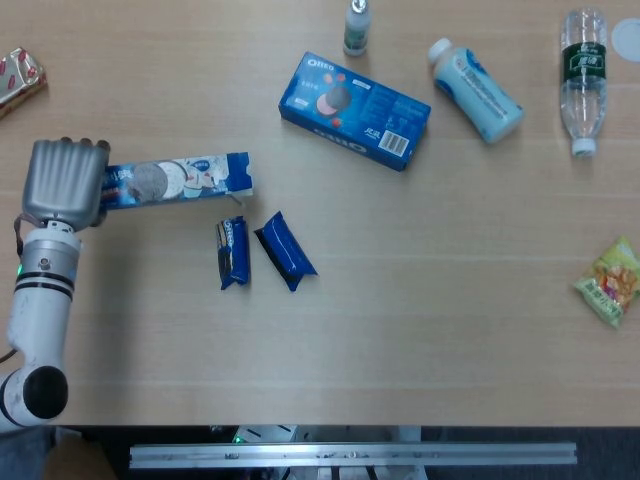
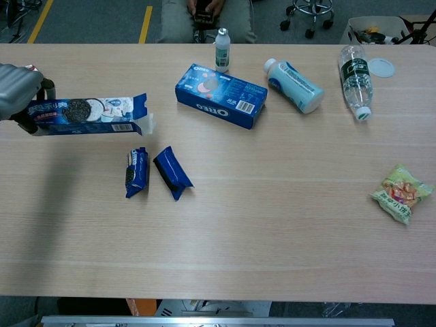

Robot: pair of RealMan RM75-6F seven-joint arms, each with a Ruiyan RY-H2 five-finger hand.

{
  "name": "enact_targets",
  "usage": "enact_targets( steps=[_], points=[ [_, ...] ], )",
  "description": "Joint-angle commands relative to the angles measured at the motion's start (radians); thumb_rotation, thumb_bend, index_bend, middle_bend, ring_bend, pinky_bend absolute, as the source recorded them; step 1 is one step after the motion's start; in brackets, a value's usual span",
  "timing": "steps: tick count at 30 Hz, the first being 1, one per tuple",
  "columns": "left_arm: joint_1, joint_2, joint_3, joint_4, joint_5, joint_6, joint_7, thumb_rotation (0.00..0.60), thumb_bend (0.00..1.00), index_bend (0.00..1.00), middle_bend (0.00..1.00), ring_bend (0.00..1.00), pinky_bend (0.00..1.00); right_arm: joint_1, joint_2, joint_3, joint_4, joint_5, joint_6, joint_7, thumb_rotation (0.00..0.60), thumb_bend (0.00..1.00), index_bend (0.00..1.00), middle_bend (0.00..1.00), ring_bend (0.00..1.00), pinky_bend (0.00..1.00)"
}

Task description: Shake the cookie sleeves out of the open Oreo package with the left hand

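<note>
- Left hand [image 1: 65,180] at the left edge of the frame, fingers wrapped round the closed end of the open Oreo package [image 1: 180,180]; same grip shows in the chest view [image 2: 17,92].
- Package held about level, above the surface [image 1: 420,320], open flap end pointing toward frame centre [image 2: 139,112].
- Two cookie sleeves lie on the surface just below the open end: left sleeve [image 1: 233,253] roughly upright in the frame, right sleeve [image 1: 286,251] tilted, the two close beside each other but apart.
- Closed Oreo box [image 1: 354,110] in upper centre, lying flat, well apart from the sleeves.
- Small bottle [image 1: 357,27] upright at the top edge, just behind the box.
- White and blue bottle [image 1: 476,90] lying on its side, upper right.
- Clear water bottle [image 1: 583,80] lying at far upper right, a white lid [image 1: 627,38] beside it.
- Snack bag [image 1: 611,282] at the right edge.
- Red wrapped item [image 1: 20,75] at the upper left edge.
- Right hand not visible in either view.
</note>
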Motion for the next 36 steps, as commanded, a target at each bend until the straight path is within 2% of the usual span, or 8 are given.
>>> enact_targets(
  steps=[1, 10, 13, 18, 21, 24, 31, 36],
  points=[
    [0.002, -0.03, 0.001, 0.035, -0.024, -0.018, -0.008, 0.6, 0.17, 0.46, 0.51, 0.47, 0.55, -0.002, 0.0, -0.001, 0.0, 0.001, 0.001, 0.0, 0.6, 0.3, 0.69, 0.57, 0.6, 0.62],
    [-0.012, -0.099, -0.022, 0.105, -0.078, -0.046, -0.021, 0.6, 0.17, 0.42, 0.48, 0.46, 0.55, -0.009, 0.003, 0.001, 0.003, 0.007, 0.007, 0.005, 0.6, 0.3, 0.69, 0.57, 0.6, 0.62],
    [-0.015, -0.109, -0.028, 0.112, -0.092, -0.065, -0.036, 0.6, 0.17, 0.32, 0.41, 0.4, 0.55, -0.01, 0.003, 0.0, 0.004, 0.008, 0.006, 0.006, 0.6, 0.3, 0.69, 0.57, 0.6, 0.62],
    [-0.01, -0.094, -0.032, 0.095, -0.085, -0.087, -0.078, 0.6, 0.17, 0.1, 0.26, 0.27, 0.52, -0.009, 0.001, 0.0, 0.007, 0.009, 0.004, 0.008, 0.6, 0.3, 0.69, 0.57, 0.6, 0.62],
    [0.001, -0.08, -0.026, 0.077, -0.037, -0.067, -0.106, 0.6, 0.17, 0.04, 0.19, 0.2, 0.46, -0.008, 0.001, 0.001, 0.008, 0.009, 0.002, 0.008, 0.6, 0.3, 0.69, 0.57, 0.6, 0.62],
    [0.017, -0.058, -0.02, 0.057, 0.025, -0.041, -0.14, 0.6, 0.17, 0.02, 0.16, 0.19, 0.44, -0.004, -0.001, 0.002, 0.008, 0.009, -0.006, 0.005, 0.6, 0.3, 0.69, 0.57, 0.6, 0.62],
    [0.075, 0.016, 0.009, -0.008, 0.198, 0.046, -0.231, 0.6, 0.17, 0.04, 0.17, 0.19, 0.44, 0.0, -0.002, 0.0, -0.003, 0.001, -0.007, -0.008, 0.6, 0.3, 0.69, 0.57, 0.6, 0.62],
    [0.137, 0.056, 0.076, -0.024, 0.374, 0.121, -0.289, 0.6, 0.17, 0.06, 0.19, 0.19, 0.44, -0.003, -0.003, -0.008, -0.008, -0.006, -0.007, -0.018, 0.6, 0.3, 0.69, 0.57, 0.6, 0.62]
  ],
)
